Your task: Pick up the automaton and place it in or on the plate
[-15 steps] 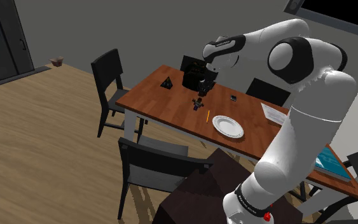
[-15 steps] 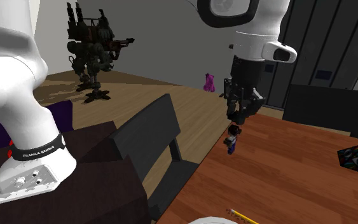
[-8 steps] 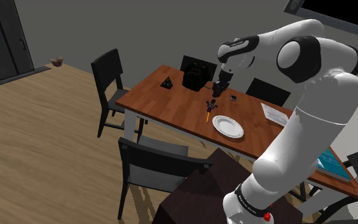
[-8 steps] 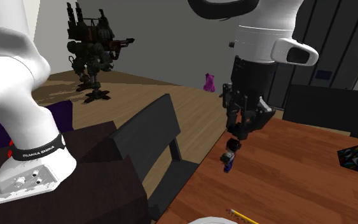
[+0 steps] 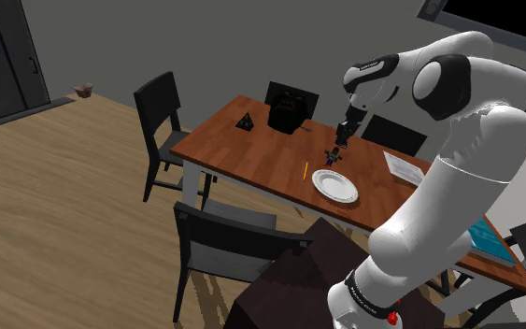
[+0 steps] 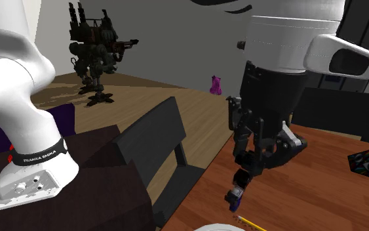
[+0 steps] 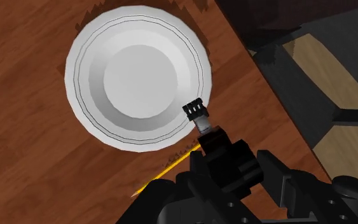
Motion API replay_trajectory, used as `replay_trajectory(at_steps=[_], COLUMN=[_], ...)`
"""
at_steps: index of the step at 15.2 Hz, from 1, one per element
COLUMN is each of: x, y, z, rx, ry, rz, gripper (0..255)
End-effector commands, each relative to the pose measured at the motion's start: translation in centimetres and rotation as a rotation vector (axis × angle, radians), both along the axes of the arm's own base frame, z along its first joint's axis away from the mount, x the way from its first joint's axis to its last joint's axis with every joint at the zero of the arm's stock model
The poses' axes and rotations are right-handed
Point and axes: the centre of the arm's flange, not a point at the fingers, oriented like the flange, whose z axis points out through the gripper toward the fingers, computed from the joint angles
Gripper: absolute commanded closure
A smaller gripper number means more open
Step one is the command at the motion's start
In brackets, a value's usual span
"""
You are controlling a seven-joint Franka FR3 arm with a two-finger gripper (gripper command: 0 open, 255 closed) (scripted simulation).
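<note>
The automaton (image 5: 334, 156) is a small dark figure with a blue lower body. It hangs tilted above the brown table (image 5: 251, 154), and my black gripper (image 5: 342, 140) is shut on its top. It hangs just beyond the far rim of the white plate (image 5: 334, 185). From the second exterior view, the gripper (image 6: 250, 164) holds the automaton (image 6: 236, 191) above the table, with the plate's rim (image 6: 217, 227) at the bottom edge. In the wrist view the automaton (image 7: 199, 118) sticks out from the gripper (image 7: 228, 168) over the plate's (image 7: 136, 76) edge.
A yellow pencil (image 5: 305, 169) lies beside the plate. A black bag (image 5: 287, 110), a dark pyramid (image 5: 247, 120), a paper sheet (image 5: 403, 166) and a blue book (image 5: 487, 238) sit on the table. Dark chairs (image 5: 163, 117) surround it. A large mech statue (image 6: 97, 52) stands far off.
The arm has carried the automaton toward the shoulder view's right, from over the table's middle to the plate's far rim. The gripper has stayed shut on it.
</note>
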Motion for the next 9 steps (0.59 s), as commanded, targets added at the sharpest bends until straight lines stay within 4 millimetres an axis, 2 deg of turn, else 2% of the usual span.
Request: replay_trajectory(at_steps=[1, 6, 9], x=[-1.9, -6.3, -6.3], y=[-1.9, -6.4, -6.4], z=[0.5, 1.3, -0.3], rx=[0.0, 0.0, 0.0], ry=[0.0, 0.0, 0.0], rz=[0.001, 0.001, 0.001], gripper=[255, 255, 255])
